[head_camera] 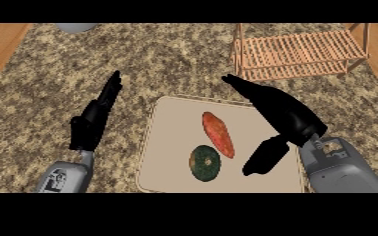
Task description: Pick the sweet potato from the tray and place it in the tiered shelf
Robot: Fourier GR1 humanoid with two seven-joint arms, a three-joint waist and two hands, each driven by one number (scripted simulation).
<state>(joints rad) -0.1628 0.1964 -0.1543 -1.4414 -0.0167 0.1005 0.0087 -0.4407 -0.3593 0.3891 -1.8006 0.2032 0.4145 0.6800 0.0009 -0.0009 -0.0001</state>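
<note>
Still lying untouched on the beige rectangular tray [171, 145], the orange sweet potato [218, 133], with right hand [284, 115] hovering spread-fingered, holding nothing; slatted wooden tiered shelf [299, 54] awaiting.

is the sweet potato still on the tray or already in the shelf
On the tray. The sweet potato lies flat on the tray beside a round green vegetable; the open right hand hovers near it, and the tiered shelf holds nothing.
</note>
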